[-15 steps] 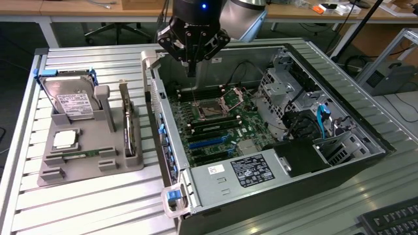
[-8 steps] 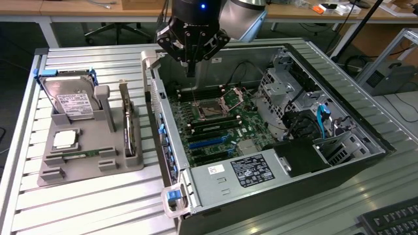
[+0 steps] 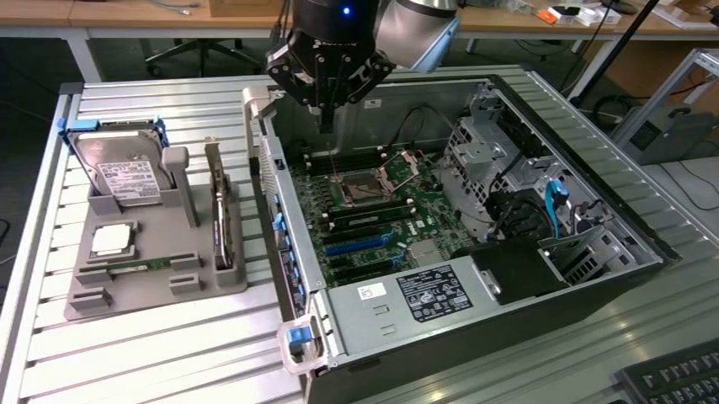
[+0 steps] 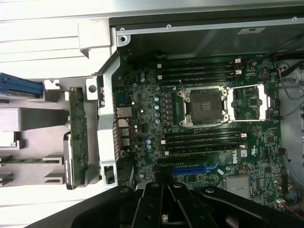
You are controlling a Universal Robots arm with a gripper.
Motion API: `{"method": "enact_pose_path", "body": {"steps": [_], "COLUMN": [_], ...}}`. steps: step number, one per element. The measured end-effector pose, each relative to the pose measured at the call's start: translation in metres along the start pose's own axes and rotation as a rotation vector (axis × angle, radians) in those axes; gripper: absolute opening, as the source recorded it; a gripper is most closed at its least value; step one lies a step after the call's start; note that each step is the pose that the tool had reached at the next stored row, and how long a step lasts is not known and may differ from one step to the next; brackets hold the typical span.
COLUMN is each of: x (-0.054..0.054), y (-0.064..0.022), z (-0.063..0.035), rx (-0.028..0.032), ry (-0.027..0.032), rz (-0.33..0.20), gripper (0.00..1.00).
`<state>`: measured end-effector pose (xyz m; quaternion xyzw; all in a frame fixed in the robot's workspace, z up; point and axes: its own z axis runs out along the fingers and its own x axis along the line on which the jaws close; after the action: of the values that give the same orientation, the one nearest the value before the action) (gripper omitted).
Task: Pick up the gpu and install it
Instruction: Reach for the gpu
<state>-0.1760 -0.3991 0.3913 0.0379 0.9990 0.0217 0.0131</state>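
Gripper (image 3: 326,116) clenched with nothing between its fingers, poised over the open computer case (image 3: 273,187), gpu (image 3: 221,212) standing on edge in the grey holder (image 3: 124,296), just beside the hard drive (image 3: 126,174), outside the case, apart from the gripper

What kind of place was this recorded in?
Probably a lab workbench for computer assembly: an open computer case on a slatted metal table, a gray parts holder with hard drive and gpu, desks behind.

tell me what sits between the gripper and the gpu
In the exterior view, the computer case's silver wall stands between the shut gripper and the gpu, which sits on edge in the grey holder.
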Motion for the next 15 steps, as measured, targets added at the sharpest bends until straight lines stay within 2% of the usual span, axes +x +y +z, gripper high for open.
{"method": "enact_pose_path", "body": {"steps": [15], "x": [0.0052], "y": [-0.0004], "z": [0.0001], "rx": [0.0001], "ry": [0.0000], "rz": [0.000], "gripper": [0.11]}}
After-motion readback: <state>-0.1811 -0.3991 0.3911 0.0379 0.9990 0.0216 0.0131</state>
